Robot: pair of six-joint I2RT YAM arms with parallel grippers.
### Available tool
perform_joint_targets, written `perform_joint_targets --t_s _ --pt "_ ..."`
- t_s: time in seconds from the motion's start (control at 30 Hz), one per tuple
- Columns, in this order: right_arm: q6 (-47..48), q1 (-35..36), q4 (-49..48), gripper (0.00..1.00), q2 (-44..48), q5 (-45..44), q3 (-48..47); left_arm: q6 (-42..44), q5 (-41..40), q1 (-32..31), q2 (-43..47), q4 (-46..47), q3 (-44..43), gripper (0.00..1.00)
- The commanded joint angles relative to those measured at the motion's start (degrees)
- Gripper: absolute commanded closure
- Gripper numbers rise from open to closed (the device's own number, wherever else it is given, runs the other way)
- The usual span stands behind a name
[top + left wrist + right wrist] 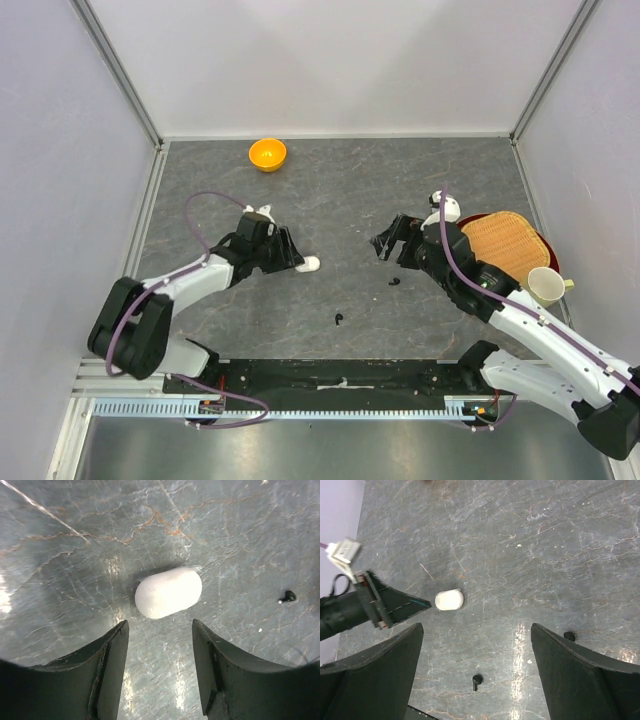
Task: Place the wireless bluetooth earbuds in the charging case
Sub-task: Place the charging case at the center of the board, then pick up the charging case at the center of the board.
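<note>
While my left gripper [160,630] sits low over the table [330,190] with its jaws moderately apart and holding nothing, the white capsule-shaped piece [168,592] lies just beyond the fingertips, near the middle of the surface. My right gripper [476,629] is spread wide and empty. One black earbud [340,319] lies toward the near edge; a second black earbud [395,281] lies near my right gripper.

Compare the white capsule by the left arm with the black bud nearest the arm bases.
The white capsule is smooth, rounded and pale; the black bud is dark with a short stem. The capsule is much larger than the bud. Both lie loose on the table.
</note>
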State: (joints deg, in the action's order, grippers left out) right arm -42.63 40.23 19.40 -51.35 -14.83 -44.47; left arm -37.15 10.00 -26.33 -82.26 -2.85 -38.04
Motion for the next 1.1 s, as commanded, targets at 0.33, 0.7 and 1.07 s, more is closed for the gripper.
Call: perform_joint_targets --t_s 0.33,0.7,1.07 --pt "4.83 -4.8 3.36 0.02 -1.73 -4.86 -2.99 14.46 -15.71 0.22 28.98 -10.25 -2.39 0.15" --pt "9.4 -12.45 7.5 0.02 -12.1 -7.67 -11.6 22.11 -8.71 0.31 38.57 -5.77 3.76 0.1" --pt "14.35 -34.64 6.17 0.02 -29.64 4.43 -20.55 23.53 -4.64 0.4 32.25 -11.29 -2.12 0.0"
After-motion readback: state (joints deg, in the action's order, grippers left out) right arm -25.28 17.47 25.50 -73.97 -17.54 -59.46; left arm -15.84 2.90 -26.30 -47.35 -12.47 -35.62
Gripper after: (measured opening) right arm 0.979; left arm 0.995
